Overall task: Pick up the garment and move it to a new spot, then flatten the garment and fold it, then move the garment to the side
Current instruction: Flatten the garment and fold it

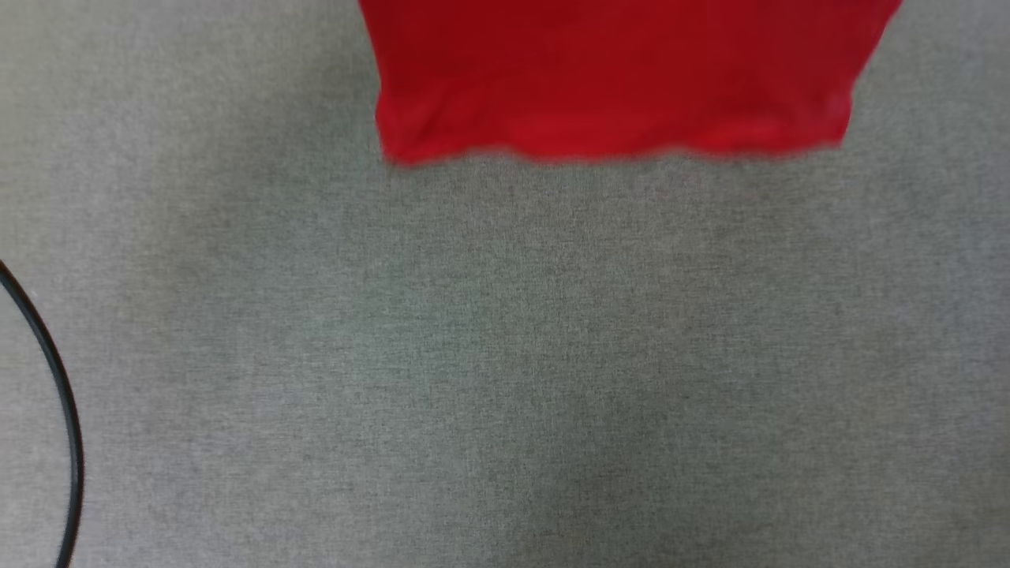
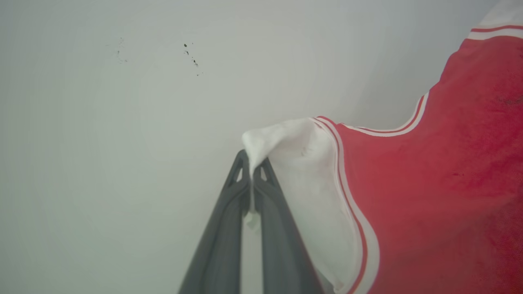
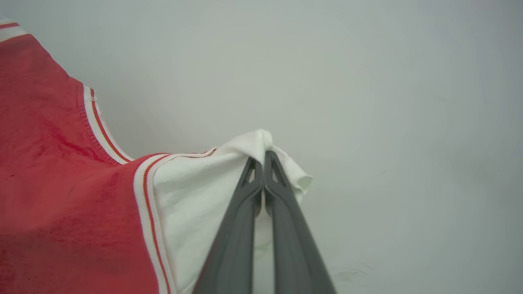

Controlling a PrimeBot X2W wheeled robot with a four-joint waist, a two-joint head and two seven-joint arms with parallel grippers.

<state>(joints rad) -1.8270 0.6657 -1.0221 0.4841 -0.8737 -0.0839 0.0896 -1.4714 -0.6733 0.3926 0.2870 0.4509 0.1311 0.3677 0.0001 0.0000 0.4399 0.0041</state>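
At the top of the head view, the garment (image 1: pixel 615 71) hangs as a broad red panel, its lower hem rippled and slightly blurred, over a grey woven surface (image 1: pixel 505 355). A thin black cable (image 1: pixel 67 410) curves along the left edge of that surface, well apart from the cloth.

In the left wrist view, the left gripper (image 2: pixel 252 161) has its two dark fingers (image 2: pixel 220 237) pressed together on a bunched corner of a white sleeve (image 2: pixel 302 171), and a thin sliver of white cloth runs down between them. Red-and-white striped trim (image 2: pixel 347 204) borders the sleeve and leads into the red body on the right, seen against a pale plain background (image 2: pixel 122 143).

In the right wrist view, the right gripper (image 3: pixel 261 157) is likewise closed. It pinches the tip of the other white sleeve (image 3: pixel 196 192), whose edge folds over the fingertips. Striped trim joins this sleeve to the red body on the left, and a curved striped edge runs further up.
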